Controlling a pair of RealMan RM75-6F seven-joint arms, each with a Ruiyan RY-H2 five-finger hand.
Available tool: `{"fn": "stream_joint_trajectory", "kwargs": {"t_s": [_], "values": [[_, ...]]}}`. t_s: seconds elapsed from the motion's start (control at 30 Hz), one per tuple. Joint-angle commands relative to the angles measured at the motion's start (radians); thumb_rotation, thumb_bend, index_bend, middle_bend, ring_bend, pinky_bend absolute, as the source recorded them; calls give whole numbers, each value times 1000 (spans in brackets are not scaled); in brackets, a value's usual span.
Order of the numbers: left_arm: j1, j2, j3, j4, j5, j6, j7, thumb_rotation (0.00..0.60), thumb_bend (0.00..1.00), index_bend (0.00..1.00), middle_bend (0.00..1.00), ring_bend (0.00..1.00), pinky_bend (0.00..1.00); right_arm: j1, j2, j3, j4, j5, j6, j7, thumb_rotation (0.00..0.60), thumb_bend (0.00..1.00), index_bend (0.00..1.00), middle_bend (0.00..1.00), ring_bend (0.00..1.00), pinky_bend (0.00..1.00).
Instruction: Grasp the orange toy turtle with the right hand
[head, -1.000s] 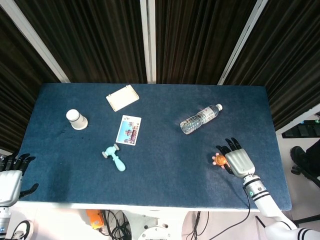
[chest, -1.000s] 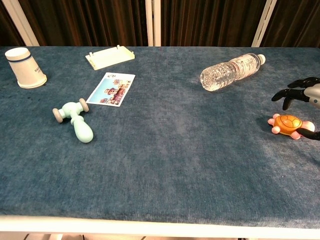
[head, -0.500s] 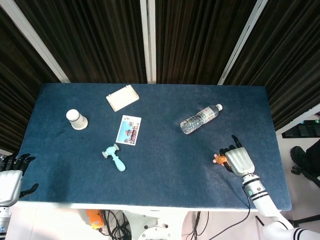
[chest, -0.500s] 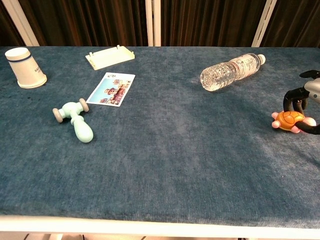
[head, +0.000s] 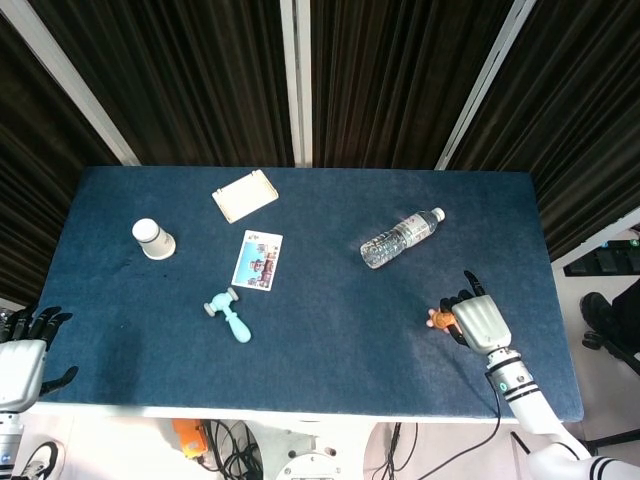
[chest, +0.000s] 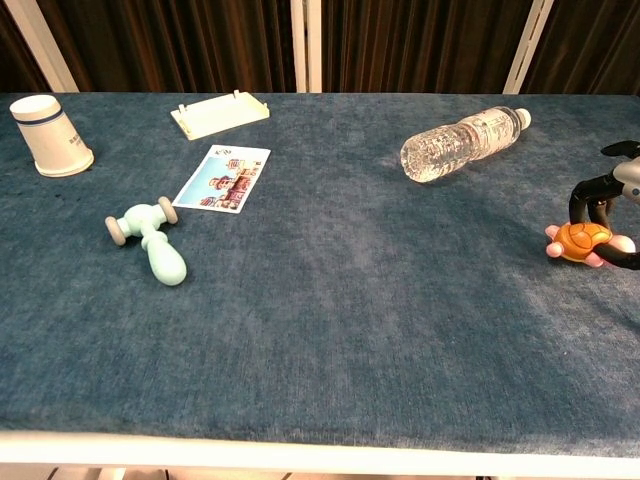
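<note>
No brand name or writing can be read on anything: the white paper cup (chest: 48, 134) with a dark band near its rim shows only lettering too faint to read, the clear plastic water bottle (chest: 462, 143) lying on its side carries no legible label, and the small printed picture card (chest: 224, 179) shows only a colourful scene too small to make out. The orange toy turtle with pink feet (chest: 582, 241) sits near the right edge of the dark blue felt-covered table (chest: 330, 320), well forward of the bottle, and the right hand (head: 474, 320) has its dark fingers (chest: 584, 197) curled over the shell from above, gripping it; in the chest view the turtle looks lifted slightly off the cloth, though that is hard to tell for sure. The left hand (head: 24, 352) hangs beyond the table's front left corner, fingers spread apart and holding nothing. The cup stands upside down near the left edge; a cream rectangular plastic lid (chest: 220, 113) lies towards the far edge, with the card just in front of it and a pale mint toy hammer (chest: 150, 243) nearer the front. A broad stretch of bare cloth lies between the hammer and the turtle, and along the whole front edge. Dark pleated curtains (head: 200, 80) close off the far side.
</note>
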Motion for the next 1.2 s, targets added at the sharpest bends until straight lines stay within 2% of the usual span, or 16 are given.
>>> {"fn": "stream_joint_trajectory", "kwargs": {"t_s": [0.03, 0.1, 0.17, 0.43, 0.53, 0.67, 0.73, 0.9, 0.97, 1.13, 1.2], "values": [[-1, 1, 0, -1, 1, 0, 0, 600, 161, 219, 135, 3, 96, 1, 12, -2, -15, 5, -5, -8, 600, 328, 328, 298, 90, 0], [-1, 1, 0, -1, 2, 1, 0, 600, 161, 218, 135, 3, 96, 1, 19, -1, -23, 10, -10, -14, 600, 326, 244, 238, 52, 0], [0, 1, 1, -2, 2, 2, 1, 600, 161, 218, 135, 3, 95, 0, 24, -2, -29, 15, -15, -16, 600, 320, 207, 220, 45, 0], [-1, 2, 1, -5, 3, 2, 5, 600, 161, 218, 135, 3, 95, 1, 37, -4, -46, 30, -34, -31, 600, 318, 222, 248, 46, 0], [-1, 2, 1, -6, 2, 2, 6, 600, 160, 218, 135, 3, 95, 3, 39, -1, -50, 43, -45, -41, 600, 321, 316, 346, 85, 0], [-1, 2, 1, -6, 0, 0, 6, 600, 161, 219, 135, 3, 95, 5, 33, 5, -49, 70, -61, -66, 600, 341, 550, 547, 218, 0], [-1, 2, 0, -5, -1, 1, 5, 600, 161, 219, 135, 3, 95, 4, 25, 8, -48, 80, -60, -84, 600, 378, 683, 676, 271, 0], [0, 2, 1, -2, -1, 1, 1, 600, 161, 219, 135, 3, 95, -3, 5, 13, -36, 64, -23, -84, 600, 499, 945, 860, 398, 0], [1, 1, 1, -1, -2, 1, 0, 600, 161, 219, 135, 3, 95, -5, 0, 11, -27, 48, -9, -72, 600, 523, 993, 898, 427, 0], [1, 1, 2, 1, 0, 2, -2, 600, 160, 219, 135, 3, 95, -7, -11, 10, -6, 13, 24, -29, 600, 475, 1000, 915, 446, 0], [1, 1, 1, 0, 0, 3, -2, 600, 161, 219, 135, 3, 95, -10, -20, 13, 9, -8, 50, 1, 600, 488, 998, 914, 446, 0]]}}
